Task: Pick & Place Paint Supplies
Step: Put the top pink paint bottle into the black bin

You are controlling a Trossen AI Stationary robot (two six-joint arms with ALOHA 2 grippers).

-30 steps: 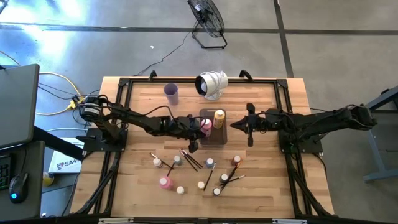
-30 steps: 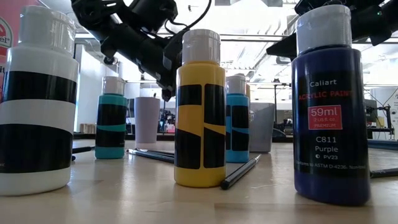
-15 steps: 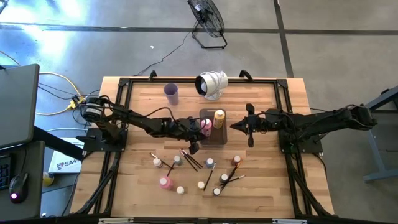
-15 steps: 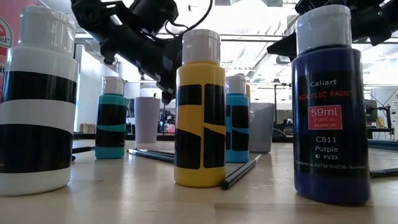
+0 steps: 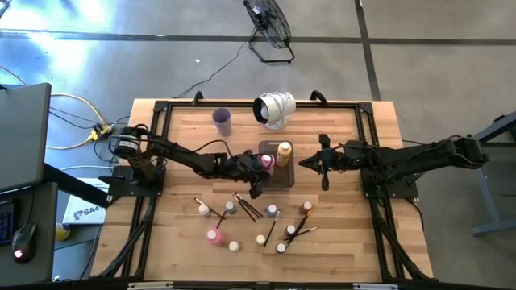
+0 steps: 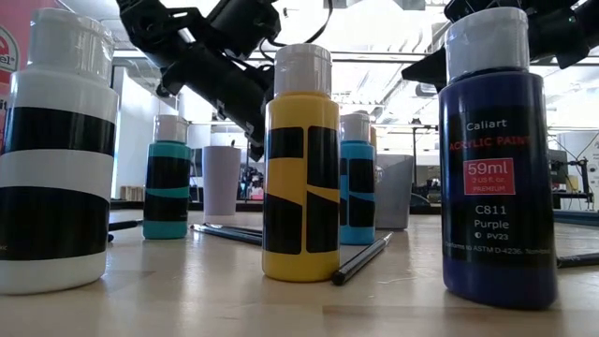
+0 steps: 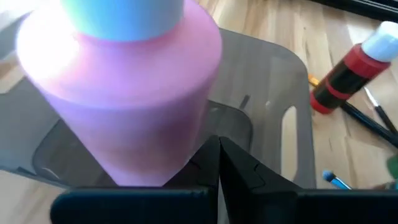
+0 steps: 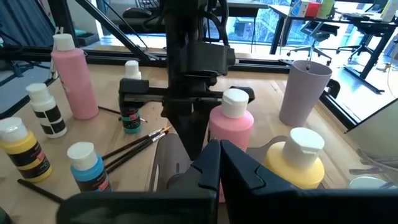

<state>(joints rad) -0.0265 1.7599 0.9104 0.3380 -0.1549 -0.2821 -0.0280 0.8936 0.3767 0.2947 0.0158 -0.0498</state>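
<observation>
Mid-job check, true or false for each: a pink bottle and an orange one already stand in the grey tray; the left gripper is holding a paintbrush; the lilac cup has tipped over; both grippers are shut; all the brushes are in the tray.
1. A pink bottle and an orange bottle stand in the grey tray. False: the bottle beside the pink one is yellow.
2. The left gripper holds a paintbrush. False: it is shut on nothing, close to the tray by the pink bottle.
3. The lilac cup has tipped over. False: it stands upright, apart from the tray.
4. Both grippers are shut. True: the right gripper is also shut and empty.
5. All the paintbrushes are in the tray. False: they lie on the table among the small bottles.
</observation>
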